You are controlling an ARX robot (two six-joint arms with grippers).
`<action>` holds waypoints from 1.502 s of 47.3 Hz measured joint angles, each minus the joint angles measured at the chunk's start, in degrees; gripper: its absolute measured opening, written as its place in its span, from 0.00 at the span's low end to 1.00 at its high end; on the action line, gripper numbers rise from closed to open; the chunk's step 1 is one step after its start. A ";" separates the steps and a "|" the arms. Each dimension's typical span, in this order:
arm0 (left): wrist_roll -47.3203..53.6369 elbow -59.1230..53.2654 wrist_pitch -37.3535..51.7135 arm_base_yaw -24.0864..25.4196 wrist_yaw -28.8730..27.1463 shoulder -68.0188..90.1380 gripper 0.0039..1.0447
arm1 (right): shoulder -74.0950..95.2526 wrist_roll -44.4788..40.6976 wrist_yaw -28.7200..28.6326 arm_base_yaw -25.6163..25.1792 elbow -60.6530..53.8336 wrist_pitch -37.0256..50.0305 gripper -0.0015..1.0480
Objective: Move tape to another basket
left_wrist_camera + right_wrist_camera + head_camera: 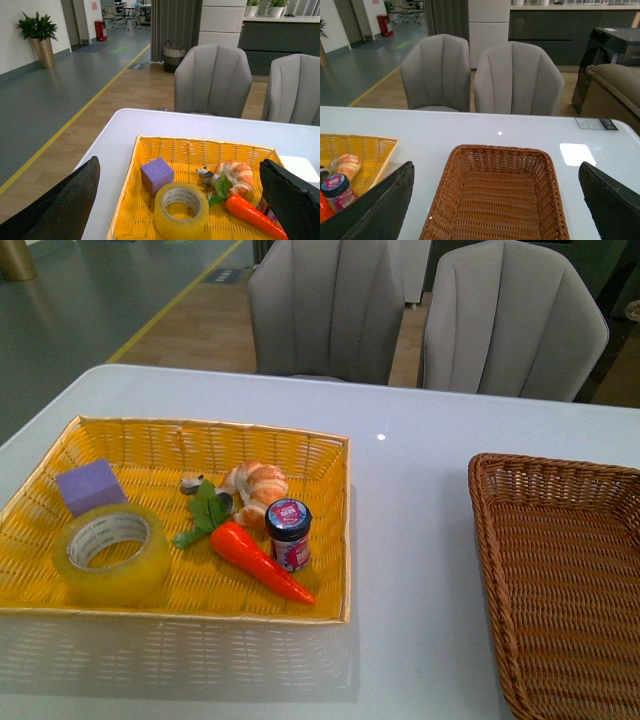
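While left pincer (178,162), right pincer (496,166) gape, glossy tape (120,578) lies in yellow woven tray (300,455); wicker basket (560,570) apart.

Nothing here can be read. The tape (110,552) has grey print on its white inner core and the small jar (288,533) carries a pink and blue label, both too small to make out. A dark card (596,123) on the table (445,125) is equally illegible

The end effector fingers (60,210) (615,200) are matte black wedges.
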 joint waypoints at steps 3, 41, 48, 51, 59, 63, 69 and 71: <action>0.00 0.00 0.00 0.00 -0.02 0.02 0.92 | 0.00 0.00 0.00 0.00 0.00 0.02 0.91; 0.00 0.00 0.00 0.00 0.00 0.00 0.92 | 0.00 0.00 0.00 0.00 0.00 0.02 0.91; 0.00 0.00 0.00 0.00 0.00 0.02 0.92 | 17.42 -0.74 -26.73 -11.50 6.78 -14.21 0.91; 0.02 0.00 0.00 0.00 0.00 0.02 0.92 | 24.81 -1.38 -30.86 -15.69 7.78 -9.66 0.91; 0.00 0.00 0.00 0.00 0.00 0.02 0.92 | 57.51 -9.14 -31.61 -26.16 16.50 14.97 0.91; 0.00 0.00 0.00 0.00 0.00 0.00 0.92 | 73.57 -13.55 -29.86 -28.57 21.00 23.30 0.91; 0.02 0.00 0.00 0.00 0.00 0.00 0.92 | 91.25 -17.35 -26.97 -30.03 27.65 28.06 0.91; 0.00 0.00 0.00 0.00 0.00 0.00 0.92 | 94.60 -17.73 -26.18 -30.18 28.87 29.07 0.91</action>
